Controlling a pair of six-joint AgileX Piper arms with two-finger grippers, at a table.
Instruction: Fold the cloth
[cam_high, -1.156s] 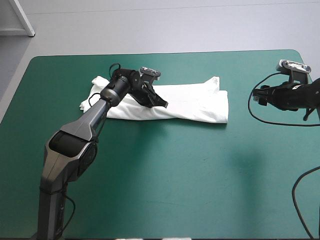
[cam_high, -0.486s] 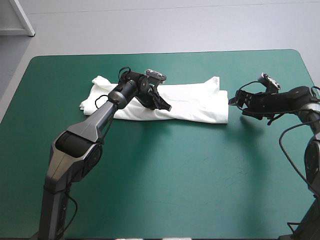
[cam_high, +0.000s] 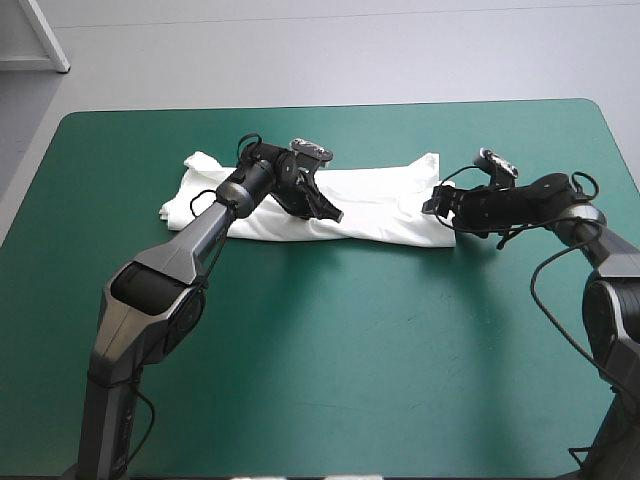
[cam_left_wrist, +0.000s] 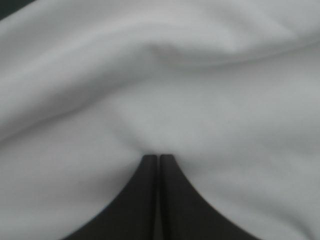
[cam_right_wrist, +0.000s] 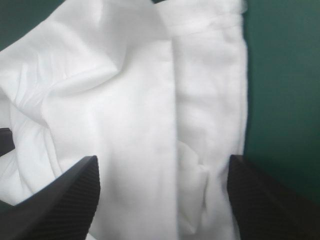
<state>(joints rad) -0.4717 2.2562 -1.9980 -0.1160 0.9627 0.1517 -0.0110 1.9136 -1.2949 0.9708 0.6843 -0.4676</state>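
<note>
The white T-shirt (cam_high: 385, 205) lies as a long folded band across the far half of the teal-green table (cam_high: 350, 350). My left gripper (cam_high: 328, 210) rests on the band's middle, near its front edge. In the left wrist view the gripper (cam_left_wrist: 159, 158) is shut, its tips against the T-shirt (cam_left_wrist: 200, 75), whose cloth puckers toward the tips. My right gripper (cam_high: 436, 206) is at the band's right end. In the right wrist view the gripper (cam_right_wrist: 162, 162) stands open, its fingers straddling the T-shirt's (cam_right_wrist: 130, 100) layered hem.
Bare teal-green cover (cam_right_wrist: 285, 75) lies just beyond the shirt's right edge, and the whole near half of the table shows bare cover. The left end of the shirt (cam_high: 190, 195) is bunched behind the left arm.
The right arm has swung in from the table's right edge to the shirt's right end. The left gripper shifted slightly right on the cloth earlier, then held still.
</note>
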